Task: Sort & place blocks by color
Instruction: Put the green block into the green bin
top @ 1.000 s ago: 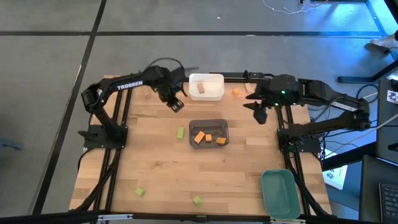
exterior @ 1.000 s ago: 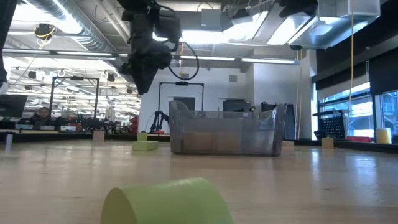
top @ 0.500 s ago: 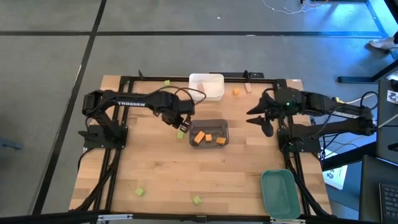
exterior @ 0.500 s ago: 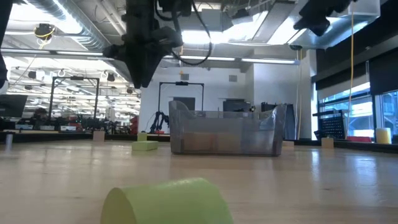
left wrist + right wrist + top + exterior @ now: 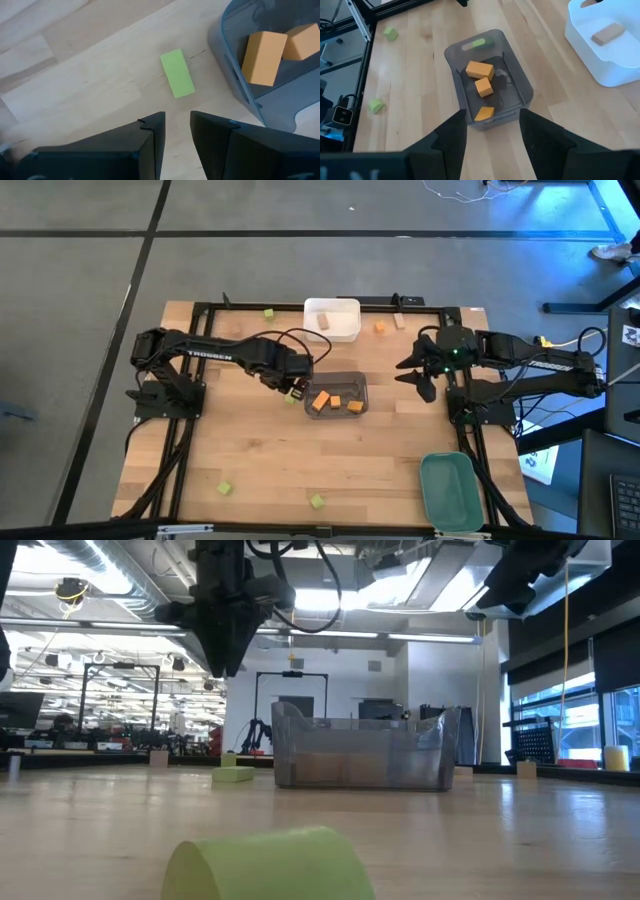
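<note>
My left gripper (image 5: 177,131) hangs slightly parted and empty over the green block (image 5: 177,73) lying on the surface just beside the grey bin (image 5: 227,55). It looks light and rigid; I'd pinch its long flat sides. Right gripper (image 5: 415,367) waits spread

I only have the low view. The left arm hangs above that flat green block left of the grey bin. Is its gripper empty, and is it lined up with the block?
Observer: It is empty. The left gripper is open, and the green block lies on the wood just ahead of its fingertips, not between them.
Operator: Where is the right arm? I only catch a corner of it.
Observer: The right gripper hovers open and empty on the opposite side of the grey bin.
</note>
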Motion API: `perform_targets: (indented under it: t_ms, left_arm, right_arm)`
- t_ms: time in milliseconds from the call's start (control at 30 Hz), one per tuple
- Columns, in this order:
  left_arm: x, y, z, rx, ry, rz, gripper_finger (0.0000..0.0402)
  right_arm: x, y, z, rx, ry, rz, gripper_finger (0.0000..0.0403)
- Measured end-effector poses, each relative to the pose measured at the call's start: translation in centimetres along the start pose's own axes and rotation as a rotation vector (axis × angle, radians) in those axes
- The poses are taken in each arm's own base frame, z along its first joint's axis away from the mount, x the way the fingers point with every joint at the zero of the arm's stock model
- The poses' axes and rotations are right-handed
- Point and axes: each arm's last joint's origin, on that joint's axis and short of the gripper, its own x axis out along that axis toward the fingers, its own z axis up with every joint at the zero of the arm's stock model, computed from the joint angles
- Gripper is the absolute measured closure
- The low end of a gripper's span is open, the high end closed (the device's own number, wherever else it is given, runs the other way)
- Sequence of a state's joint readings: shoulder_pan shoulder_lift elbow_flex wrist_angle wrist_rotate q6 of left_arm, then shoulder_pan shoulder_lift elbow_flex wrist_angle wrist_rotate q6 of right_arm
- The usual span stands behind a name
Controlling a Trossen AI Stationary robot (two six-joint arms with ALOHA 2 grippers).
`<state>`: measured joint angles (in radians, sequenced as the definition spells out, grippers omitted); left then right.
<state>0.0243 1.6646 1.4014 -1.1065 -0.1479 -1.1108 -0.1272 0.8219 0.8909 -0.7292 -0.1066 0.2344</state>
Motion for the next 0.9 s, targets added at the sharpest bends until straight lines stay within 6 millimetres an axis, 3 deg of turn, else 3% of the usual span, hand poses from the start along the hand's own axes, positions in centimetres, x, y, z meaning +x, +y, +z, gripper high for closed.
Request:
perform_targets:
  t_ms: [267, 600, 733, 900]
  left_arm:
    - [0.0, 0.0, 0.0, -0.016, 0.001, -0.001, 0.0319]
    - [0.0, -0.1, -0.1, -0.119, 0.052, -0.024, 0.0319]
    - [0.0, -0.1, -0.2, -0.109, 0.058, -0.027, 0.0319]
    - [-0.2, -0.2, -1.3, 0.029, 0.071, 0.004, 0.0319]
  right_arm:
    - [0.0, 0.4, 0.4, -0.118, -0.032, 0.099, 0.0222]
    - [0.0, 0.4, 0.6, -0.121, -0.056, 0.109, 0.0222]
    - [0.0, 0.4, 0.6, -0.120, -0.056, 0.109, 0.0222]
    - [0.0, 0.4, 0.6, -0.120, -0.055, 0.109, 0.0222]
